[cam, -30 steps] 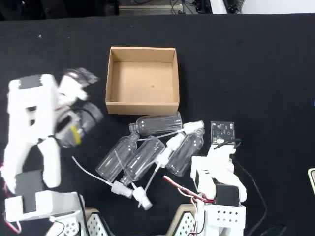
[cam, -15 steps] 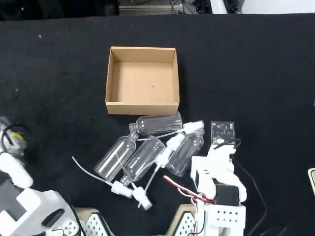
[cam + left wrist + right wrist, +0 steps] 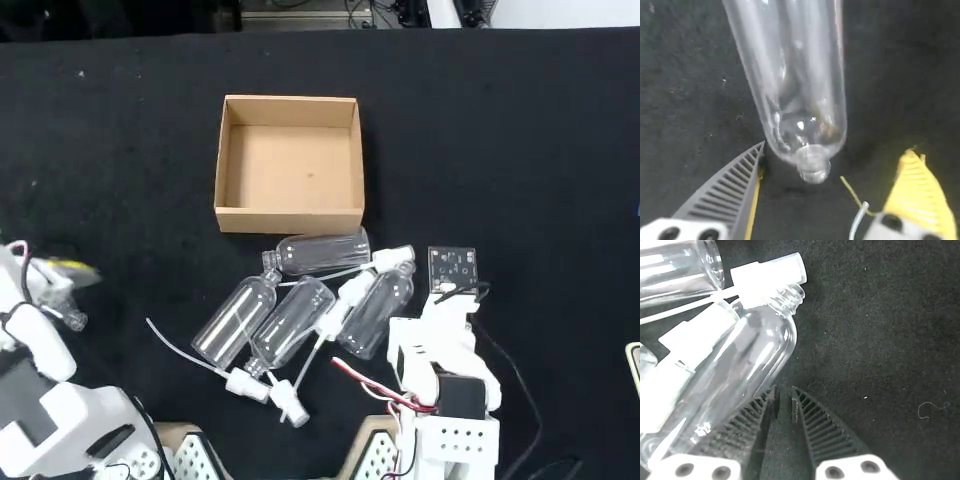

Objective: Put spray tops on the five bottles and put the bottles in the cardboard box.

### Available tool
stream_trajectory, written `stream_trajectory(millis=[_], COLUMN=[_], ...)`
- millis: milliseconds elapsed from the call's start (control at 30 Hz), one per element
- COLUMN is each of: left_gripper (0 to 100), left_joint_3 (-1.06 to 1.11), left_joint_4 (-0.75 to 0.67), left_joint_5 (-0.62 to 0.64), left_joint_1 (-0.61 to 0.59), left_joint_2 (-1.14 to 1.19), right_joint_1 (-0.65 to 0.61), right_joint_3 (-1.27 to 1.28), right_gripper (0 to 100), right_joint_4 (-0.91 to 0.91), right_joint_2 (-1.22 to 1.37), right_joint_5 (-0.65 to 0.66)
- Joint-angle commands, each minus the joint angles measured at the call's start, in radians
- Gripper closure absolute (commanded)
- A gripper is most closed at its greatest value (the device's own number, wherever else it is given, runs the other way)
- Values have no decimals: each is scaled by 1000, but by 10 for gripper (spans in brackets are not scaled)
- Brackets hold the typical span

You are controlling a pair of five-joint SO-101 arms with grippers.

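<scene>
Left wrist view: left hand (image 3: pixel 835 149) spread around an open-necked bottle (image 3: pixel 800 85), seemingly loose; right wrist view: right hand (image 3: pixel 783 390) closed.

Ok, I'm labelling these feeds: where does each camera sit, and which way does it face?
High view: fixed above the table, facing down on cardboard box, bottle pile, left arm, right arm.
Left wrist view: on the left arm, facing along the open left claw at a lone bottle.
Right wrist view: on the right arm, facing past the shut right claw at the pile's end bottle.
Shared: high and right wrist views both show that end bottle.
</scene>
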Motion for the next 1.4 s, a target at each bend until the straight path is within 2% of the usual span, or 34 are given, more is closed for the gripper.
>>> stream_trajectory(millis=[0,67,167,433,533,733,1000,1133,1367], left_gripper=[604,604,605,605,605,605,605,605,605], left_joint_3=[-260,-329,-348,-200,-170,-272,-305,-341,-483], left_joint_4=[101,91,-21,-477,-574,-578,-562,-471,-186], left_joint_5=[-89,-193,-279,-362,-385,-428,-611,-704,-807], left_joint_1=[15,-4,-15,-101,-127,-222,-341,-375,-374], left_joint_2=[-38,-38,-38,34,123,256,292,279,199], right_joint_1=[21,21,21,21,21,21,21,21,21], right_joint_3=[-1,-1,-1,-1,-1,-1,-1,-1,-1], right_gripper=[987,987,987,987,987,987,987,987,987], right_joint_4=[23,23,23,23,23,23,23,23,23], right_joint_2=[-99,-99,-99,-99,-99,-99,-99,-99,-99], right_joint_5=[5,5,5,5,5,5,5,5,5])
